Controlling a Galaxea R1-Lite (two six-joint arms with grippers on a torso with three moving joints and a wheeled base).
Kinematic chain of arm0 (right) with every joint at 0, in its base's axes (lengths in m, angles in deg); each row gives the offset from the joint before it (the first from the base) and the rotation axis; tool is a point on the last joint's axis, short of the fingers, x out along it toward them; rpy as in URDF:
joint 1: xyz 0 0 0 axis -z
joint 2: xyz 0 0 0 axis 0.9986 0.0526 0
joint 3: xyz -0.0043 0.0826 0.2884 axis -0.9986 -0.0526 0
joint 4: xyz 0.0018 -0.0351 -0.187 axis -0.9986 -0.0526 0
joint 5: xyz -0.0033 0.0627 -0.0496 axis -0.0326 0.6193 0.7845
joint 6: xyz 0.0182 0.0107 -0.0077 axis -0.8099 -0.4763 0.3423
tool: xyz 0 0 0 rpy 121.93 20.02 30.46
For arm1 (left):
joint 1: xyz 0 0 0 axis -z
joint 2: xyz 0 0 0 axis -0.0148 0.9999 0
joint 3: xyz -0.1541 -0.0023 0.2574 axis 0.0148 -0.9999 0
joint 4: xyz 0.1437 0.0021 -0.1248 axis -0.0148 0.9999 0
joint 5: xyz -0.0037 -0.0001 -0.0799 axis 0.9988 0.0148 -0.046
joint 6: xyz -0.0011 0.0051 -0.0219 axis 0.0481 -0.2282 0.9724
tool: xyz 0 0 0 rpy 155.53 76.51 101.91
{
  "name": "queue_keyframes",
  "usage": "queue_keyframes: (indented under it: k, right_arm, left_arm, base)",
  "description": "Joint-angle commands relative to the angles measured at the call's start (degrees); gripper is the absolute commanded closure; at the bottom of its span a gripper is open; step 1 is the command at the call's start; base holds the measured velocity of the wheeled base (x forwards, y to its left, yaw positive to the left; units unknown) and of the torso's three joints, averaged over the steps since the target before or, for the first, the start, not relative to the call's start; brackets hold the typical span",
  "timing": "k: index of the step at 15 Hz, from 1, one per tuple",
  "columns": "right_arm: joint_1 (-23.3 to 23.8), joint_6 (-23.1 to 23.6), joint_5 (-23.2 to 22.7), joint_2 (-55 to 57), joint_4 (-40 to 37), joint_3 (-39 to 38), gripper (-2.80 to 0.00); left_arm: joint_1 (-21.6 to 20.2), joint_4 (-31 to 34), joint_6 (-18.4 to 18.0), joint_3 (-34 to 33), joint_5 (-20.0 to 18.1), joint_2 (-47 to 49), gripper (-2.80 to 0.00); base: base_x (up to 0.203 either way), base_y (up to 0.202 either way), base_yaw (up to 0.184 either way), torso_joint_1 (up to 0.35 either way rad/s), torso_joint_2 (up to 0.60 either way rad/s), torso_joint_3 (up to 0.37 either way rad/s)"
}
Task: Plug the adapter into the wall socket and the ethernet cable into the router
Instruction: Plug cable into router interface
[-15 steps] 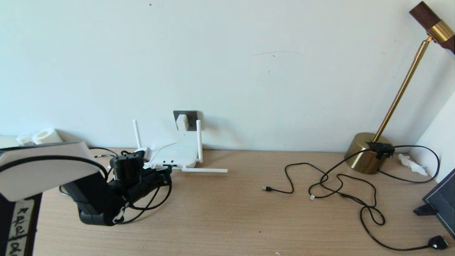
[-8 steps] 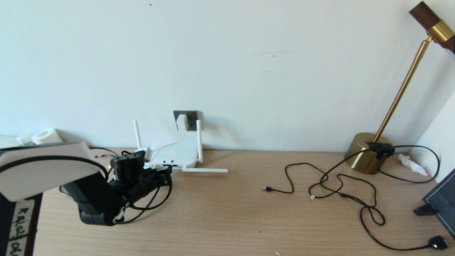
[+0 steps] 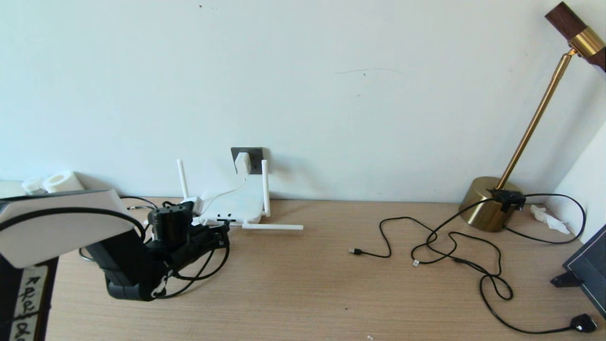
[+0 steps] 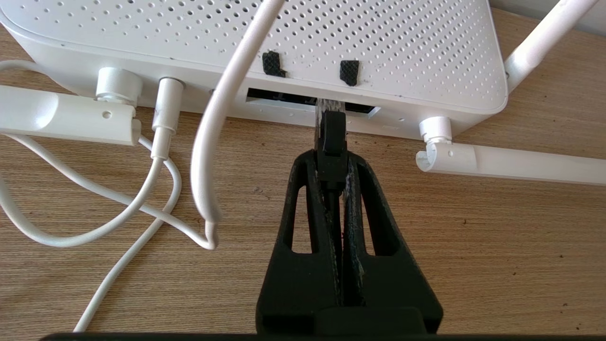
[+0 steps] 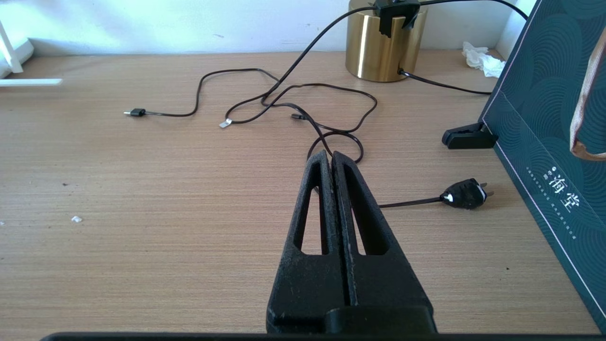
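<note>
Your left gripper (image 4: pixel 331 161) is hemmed by the router (image 4: pixel 378 42), its antennas (image 4: pixel 511 163) and white cord (image 4: pixel 222 118). Open table (image 3: pixel 303 293) lies mid-desk; black cables (image 3: pixel 454 251) clutter the right.

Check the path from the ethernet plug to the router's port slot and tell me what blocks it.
Nothing visible blocks it. The left gripper is shut on the ethernet cable, whose clear tip already sits at the dark port slot of the router. The white cord hangs beside the plug, not across the slot.

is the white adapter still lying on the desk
No, in the head view the adapter sits in the wall socket above the router, its thin white cord hanging down.
</note>
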Motion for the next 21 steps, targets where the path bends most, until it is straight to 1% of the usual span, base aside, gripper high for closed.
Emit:
queue_keyframes:
  k: [1,5,7,18,21]
  right_arm:
    - [-0.01,-0.01,0.07,0.05,0.02,0.00,0.00]
    - [-0.01,-0.01,0.05,0.09,0.02,0.00,0.00]
    - [-0.01,-0.01,0.01,0.03,0.02,0.00,0.00]
    - [-0.01,-0.01,0.07,0.00,0.02,0.00,0.00]
    - [-0.02,-0.01,0.04,0.02,0.02,0.00,0.00]
  left_arm:
    - [-0.10,-0.44,0.07,-0.07,-0.03,-0.52,0.00]
    - [-0.38,-0.44,-0.47,-0.07,-0.03,-0.73,0.00]
    - [-0.54,-0.44,-1.83,-0.07,-0.12,-0.82,0.00]
    - [-1.15,-0.44,-1.95,-0.43,-0.29,-0.82,0.00]
    - [-1.16,-0.54,-1.95,-1.56,-0.34,-0.70,0.00]
  base:
    - [0.000,0.000,0.000,0.000,0.00,0.000]
    - [0.000,0.000,0.000,0.000,0.00,0.000]
    - [0.000,0.000,0.000,0.000,0.00,0.000]
    - [0.000,0.000,0.000,0.000,0.00,0.000]
    - [0.000,0.000,0.000,0.000,0.00,0.000]
